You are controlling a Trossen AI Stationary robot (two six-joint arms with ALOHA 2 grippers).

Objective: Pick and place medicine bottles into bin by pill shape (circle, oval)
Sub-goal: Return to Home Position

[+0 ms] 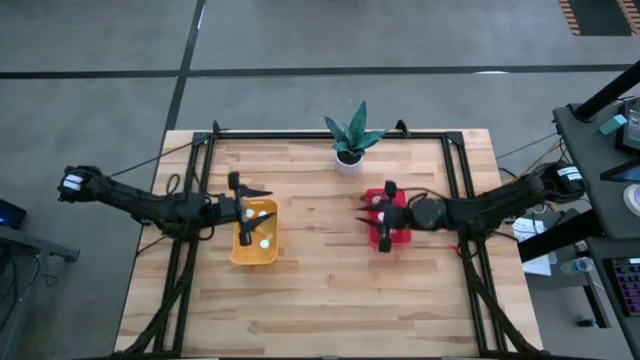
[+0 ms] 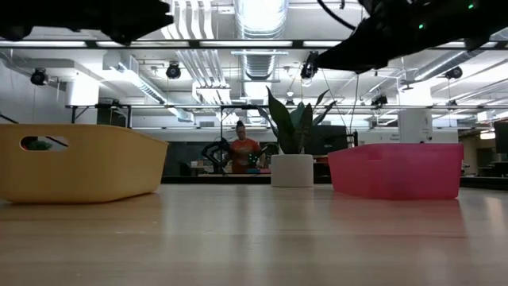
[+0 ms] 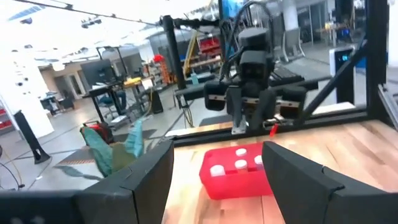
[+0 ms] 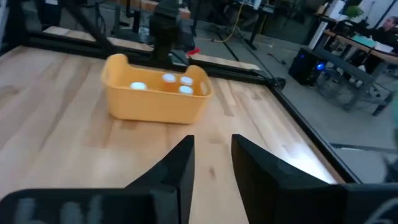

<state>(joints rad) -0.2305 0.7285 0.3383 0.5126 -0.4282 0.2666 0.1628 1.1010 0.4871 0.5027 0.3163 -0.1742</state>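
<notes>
Left gripper: fingers wide apart, nothing between them. High view puts it over the yellow bin.
Right gripper: fingers parted by a narrow gap, holding nothing, above the red bin.
Medicine bottles: white caps in both bins. About four in red (left wrist view), about four in yellow (right wrist view).
View gaps: low view gives bin walls only, no bottles. High view shows three pale caps in yellow; red's contents sit mostly under the right gripper.
Table: open wood between the bins and along the near edge. Bins well apart.
Edges: black frame rails along sides and far edge; both arms cross over them.
Plant pot: far edge, centre, apart from both bins.
Person: in the room beyond the table, low view only.
</notes>
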